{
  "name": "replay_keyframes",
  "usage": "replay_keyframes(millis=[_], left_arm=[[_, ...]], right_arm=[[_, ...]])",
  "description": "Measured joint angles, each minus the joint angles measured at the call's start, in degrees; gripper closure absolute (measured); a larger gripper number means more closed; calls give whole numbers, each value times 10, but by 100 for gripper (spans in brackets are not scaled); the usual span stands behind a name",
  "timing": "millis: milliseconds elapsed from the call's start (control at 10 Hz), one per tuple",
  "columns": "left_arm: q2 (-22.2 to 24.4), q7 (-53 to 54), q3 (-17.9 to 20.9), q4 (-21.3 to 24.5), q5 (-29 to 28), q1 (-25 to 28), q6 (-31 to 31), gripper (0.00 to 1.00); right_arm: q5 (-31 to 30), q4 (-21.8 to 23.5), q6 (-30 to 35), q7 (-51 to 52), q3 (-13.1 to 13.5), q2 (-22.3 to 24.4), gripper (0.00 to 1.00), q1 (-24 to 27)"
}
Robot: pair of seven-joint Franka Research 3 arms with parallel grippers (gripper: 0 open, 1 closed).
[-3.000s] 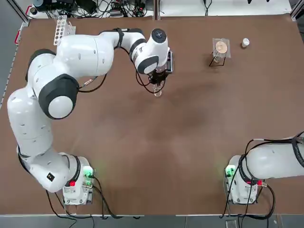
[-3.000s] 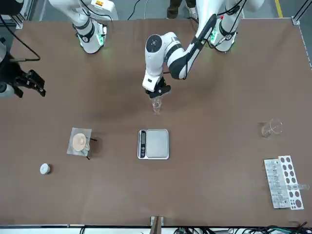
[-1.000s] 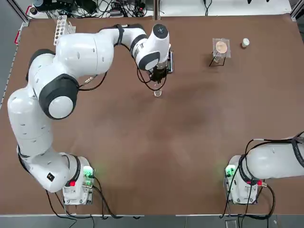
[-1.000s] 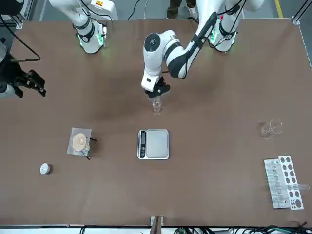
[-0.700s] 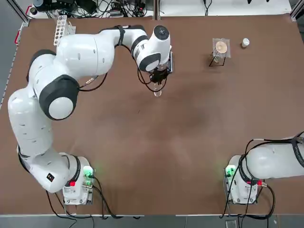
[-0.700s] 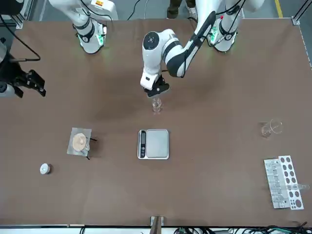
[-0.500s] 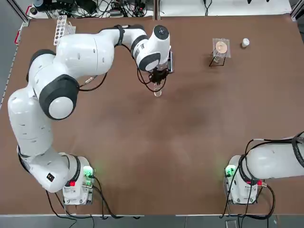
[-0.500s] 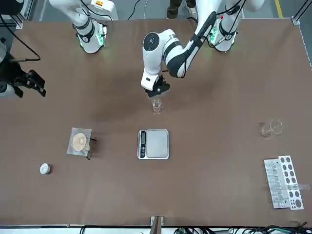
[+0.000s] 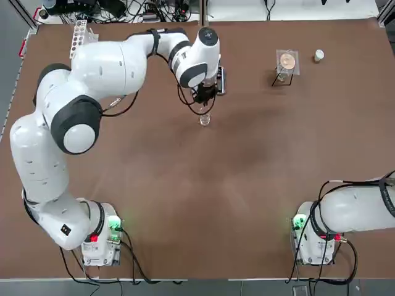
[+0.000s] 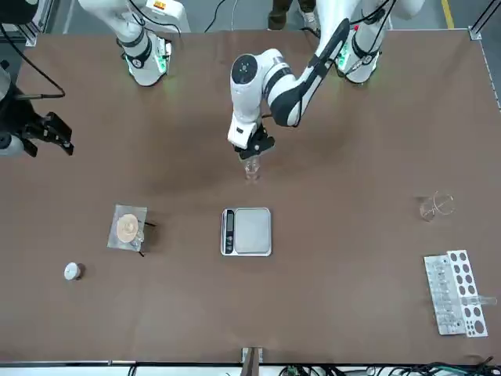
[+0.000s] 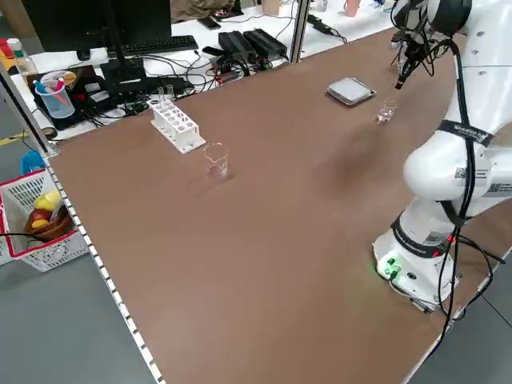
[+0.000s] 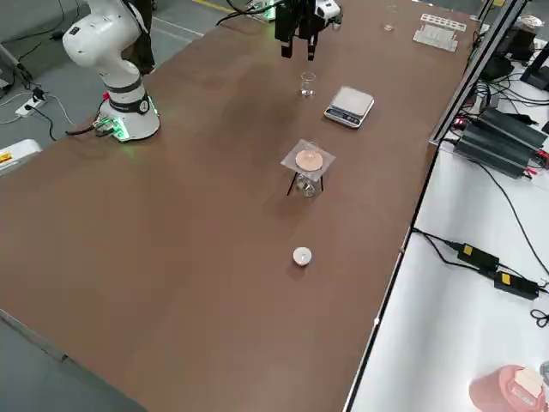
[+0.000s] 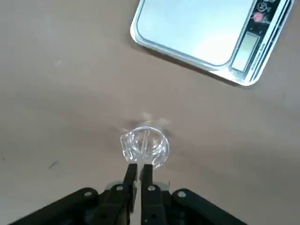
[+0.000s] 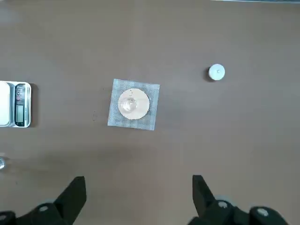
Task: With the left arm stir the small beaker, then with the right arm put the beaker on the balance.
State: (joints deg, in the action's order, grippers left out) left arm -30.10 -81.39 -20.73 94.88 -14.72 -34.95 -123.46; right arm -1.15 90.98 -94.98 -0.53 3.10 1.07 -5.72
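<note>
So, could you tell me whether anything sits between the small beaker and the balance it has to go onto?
Nothing visible does. The small beaker stands on bare table, and the stretch between it and the balance is empty. The left gripper, shut, is above the beaker.

Small beaker [image 10: 251, 168] near balance [image 10: 247, 232]

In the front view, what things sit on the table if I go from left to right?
White-capped bottle → mesh stand → balance → larger glass vessel → test-tube rack. The small beaker sits in line with the balance, so its place is unclear.
</note>
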Motion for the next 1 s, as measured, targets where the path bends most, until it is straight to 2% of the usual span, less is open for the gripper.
replay_keyframes(millis=[1000], left_arm=[[-4,-9,-2,1,0,-7,12,93]], right_arm=[[0,0,0,0,0,0,0,0]])
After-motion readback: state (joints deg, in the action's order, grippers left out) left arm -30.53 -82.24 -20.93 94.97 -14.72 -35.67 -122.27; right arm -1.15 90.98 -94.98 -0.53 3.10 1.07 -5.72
